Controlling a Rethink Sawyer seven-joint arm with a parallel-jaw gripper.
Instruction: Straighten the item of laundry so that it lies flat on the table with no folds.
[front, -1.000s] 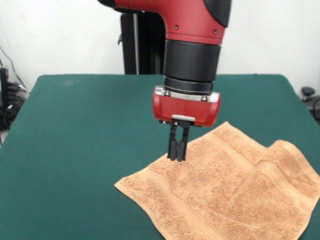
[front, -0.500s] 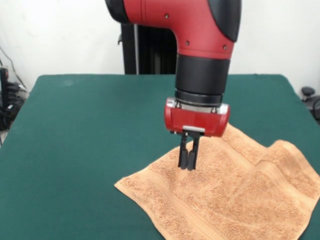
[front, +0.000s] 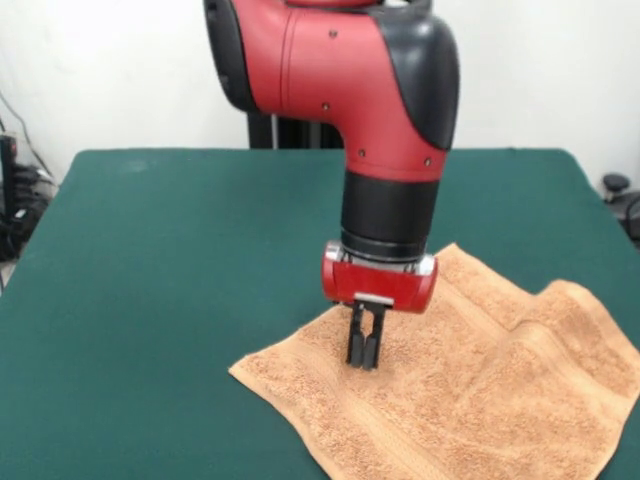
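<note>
The orange-tan terry towel (front: 470, 380) lies on the dark green table (front: 170, 280) at the front right. It is spread mostly flat, with a raised fold near its right corner (front: 560, 295). My gripper (front: 363, 362) hangs at a slight tilt over the towel's left part. Its two black fingers are pressed together, with the tips at or just above the cloth. No cloth shows pinched between them. The towel's near edge runs out of view at the bottom. No label shows.
The robot's black pedestal (front: 290, 130) stands at the table's far edge. Cables and dark gear sit beyond the left edge (front: 15, 200) and the right edge (front: 620, 195) of the table. Bare green table spreads to the left of the towel.
The gripper has moved down and toward the camera over the towel, ending lower on the cloth. Its fingers have stayed together. The towel has not moved.
</note>
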